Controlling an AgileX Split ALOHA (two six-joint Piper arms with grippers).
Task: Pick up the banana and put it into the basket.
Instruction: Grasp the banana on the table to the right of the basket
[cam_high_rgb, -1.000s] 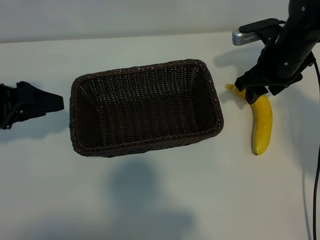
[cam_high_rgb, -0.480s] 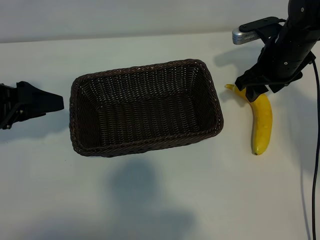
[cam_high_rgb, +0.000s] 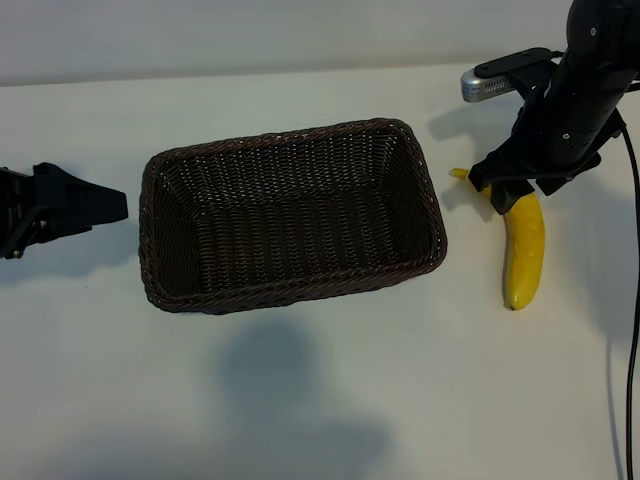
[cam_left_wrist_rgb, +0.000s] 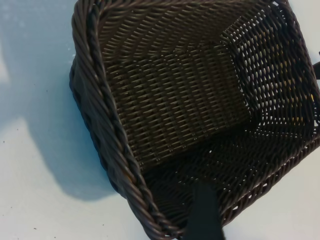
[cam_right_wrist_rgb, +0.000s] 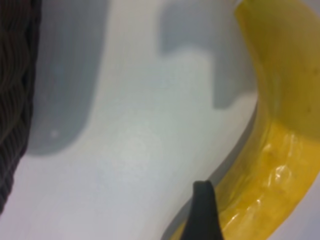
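While the banana (cam_high_rgb: 524, 250) lies flat on the white table (cam_high_rgb: 320, 400), just to the right of the basket (cam_high_rgb: 290, 215) and not touching it, the right gripper (cam_high_rgb: 510, 190) hangs over the banana's far end, near the little stem. Its claw points down and is wide open, with nothing in it yet. In the right wrist view the banana (cam_right_wrist_rgb: 280, 125) fills one side, and one dark finger (cam_right_wrist_rgb: 202, 210) sits right next to its edge, so the claw looks close to the fruit. I think the step now is to get a good hold. To do that well, the claw should come down with one finger on each side of the banana, not on top of it. It may be better to grab the thick middle than the thin stem end, because a banana held by its tip could swing or slip. The squeeze should be soft, since a banana can squash. Then it should lift high enough to clear the basket's braided rim before going left. The left gripper (cam_high_rgb: 60, 205) waits at the far left of the table, open and holding nothing, pointing at the basket (cam_left_wrist_rgb: 190, 115).
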